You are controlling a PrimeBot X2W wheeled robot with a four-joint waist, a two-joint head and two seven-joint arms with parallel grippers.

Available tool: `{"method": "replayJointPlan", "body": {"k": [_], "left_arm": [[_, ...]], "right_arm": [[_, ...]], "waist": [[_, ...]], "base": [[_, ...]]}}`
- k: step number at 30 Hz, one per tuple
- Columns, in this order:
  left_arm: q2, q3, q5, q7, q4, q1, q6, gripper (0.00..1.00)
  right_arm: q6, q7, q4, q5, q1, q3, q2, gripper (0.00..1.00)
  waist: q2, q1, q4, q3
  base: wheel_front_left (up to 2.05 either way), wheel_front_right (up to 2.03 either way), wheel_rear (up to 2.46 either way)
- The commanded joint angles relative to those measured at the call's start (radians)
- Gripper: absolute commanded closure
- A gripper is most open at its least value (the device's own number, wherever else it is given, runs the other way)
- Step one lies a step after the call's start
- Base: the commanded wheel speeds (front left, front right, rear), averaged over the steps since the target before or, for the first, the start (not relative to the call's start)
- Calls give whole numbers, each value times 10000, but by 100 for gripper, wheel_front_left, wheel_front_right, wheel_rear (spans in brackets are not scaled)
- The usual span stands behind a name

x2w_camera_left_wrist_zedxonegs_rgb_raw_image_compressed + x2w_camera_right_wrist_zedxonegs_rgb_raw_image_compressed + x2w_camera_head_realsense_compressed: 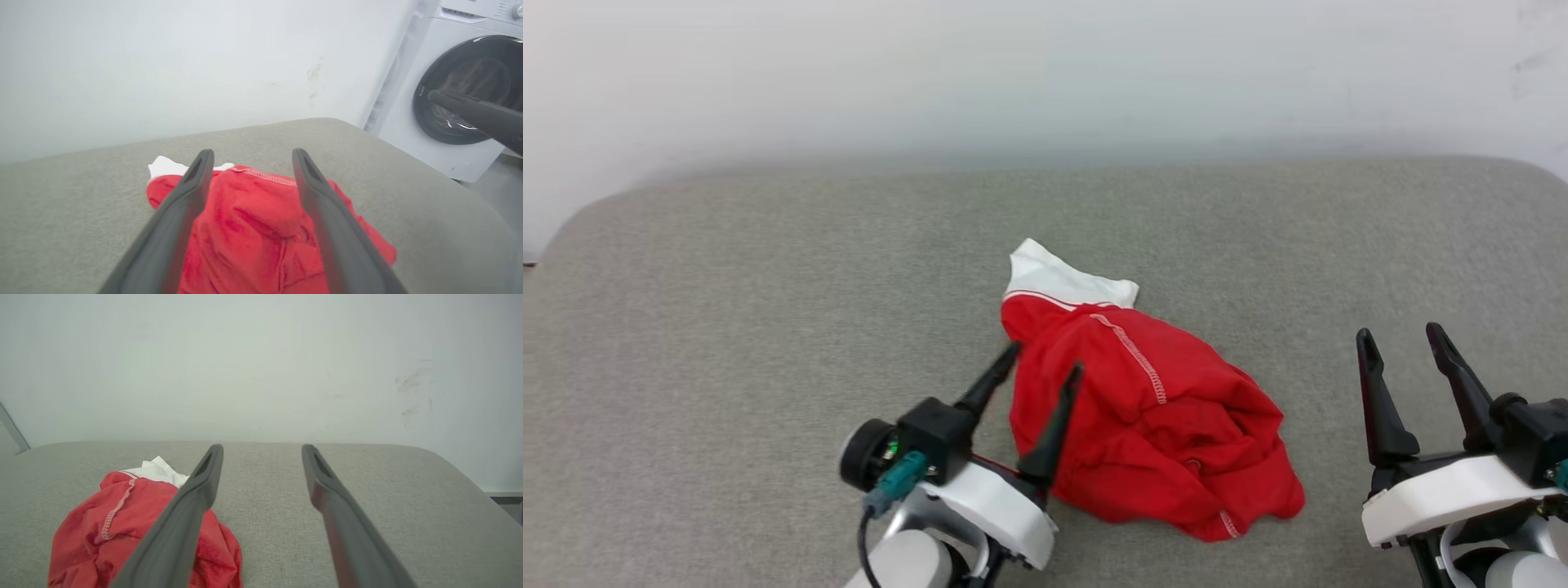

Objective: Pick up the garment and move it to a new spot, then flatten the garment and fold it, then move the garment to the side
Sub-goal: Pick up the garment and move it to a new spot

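The garment (1152,416) lies crumpled in a red heap in the middle of the grey padded surface (727,327), one white sleeve (1062,278) sticking out at its far end and white stitching running across the top. No print shows. My left gripper (1045,363) is open at the heap's near left edge, its fingers hovering above the red cloth (249,220) with nothing clamped. My right gripper (1405,335) stands open over bare surface to the right of the garment (122,531), apart from it.
A white wall (1045,73) runs behind the surface's rounded far edge. A white front-loading washing machine (457,94) with a dark round door stands beyond the surface's right end. One finger of the right gripper (482,116) crosses in front of it.
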Motion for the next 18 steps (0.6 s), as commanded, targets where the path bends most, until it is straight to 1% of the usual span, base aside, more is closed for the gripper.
{"method": "replayJointPlan", "body": {"k": [1,6,8,12,16,18], "left_arm": [[69,241,-68,-122,-47,135,189,0],[322,1182,-224,-355,-35,380,811,0],[504,1605,-286,-421,-52,525,1040,0],[910,2296,-252,-475,-131,950,1366,0],[1244,2680,-221,-503,-280,1333,1440,0],[1368,2714,-212,-508,-324,1483,1387,0]], "right_arm": [[-5,42,-63,39,115,-10,11,0],[-7,165,-178,16,328,-52,9,0],[-5,214,-230,5,366,-40,11,0],[-7,290,-283,39,540,-91,9,0],[-7,355,-330,35,685,-111,9,0],[-7,414,-354,31,830,-144,9,0]], "waist": [[-1,2,326,-303],[-1,2,570,-521],[-1,2,621,-563],[-1,2,695,-733],[-1,2,668,-867],[-1,2,636,-967]], "base": [[0,0,0],[0,0,0],[0,0,0],[0,0,0],[0,0,0],[0,0,0]]}}
